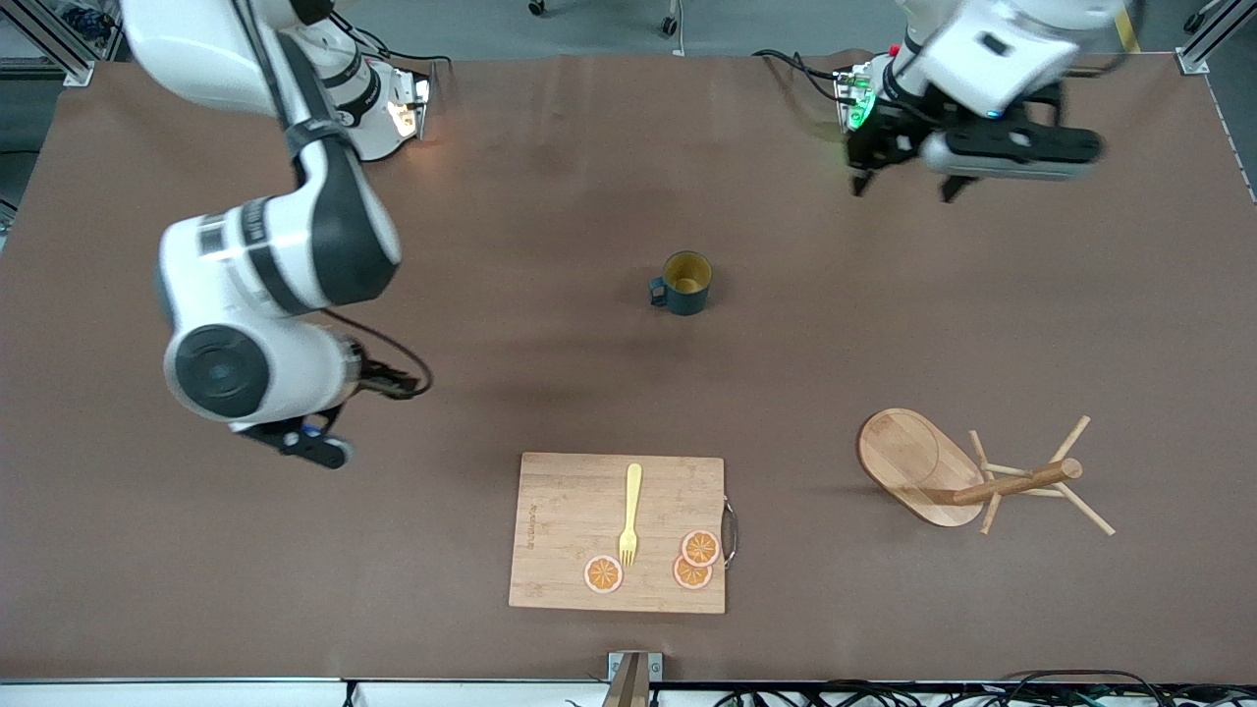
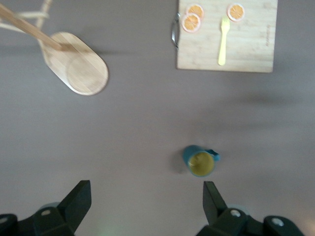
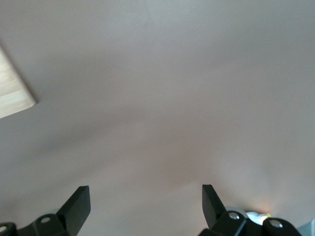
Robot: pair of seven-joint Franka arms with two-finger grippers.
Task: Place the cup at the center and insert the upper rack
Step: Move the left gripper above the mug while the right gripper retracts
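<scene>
Front view: cup (image 1: 684, 282) upright near mid-surface, mug tree (image 1: 967, 473) standing upright toward the left arm's end, nearer the camera, beside the cutting board (image 1: 619, 532); neither gripped yet, so the cup step looks only just starting. Left wrist view: left gripper (image 2: 146, 204) fingers wide apart, empty, over bare surface w/ cup just ahead; next move likely calls for descending to straddle its wall. Right wrist view: right gripper (image 3: 145, 204) fingers apart, empty, moving over bare surface.

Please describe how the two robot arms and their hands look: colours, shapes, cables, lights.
Both arms are glossy white with black joint bands and rounded segments. The right arm carries a thin black cable looping near its wrist. The left hand has black fingers and a green light beside it. The right hand has dark wedge-shaped fingers.
</scene>
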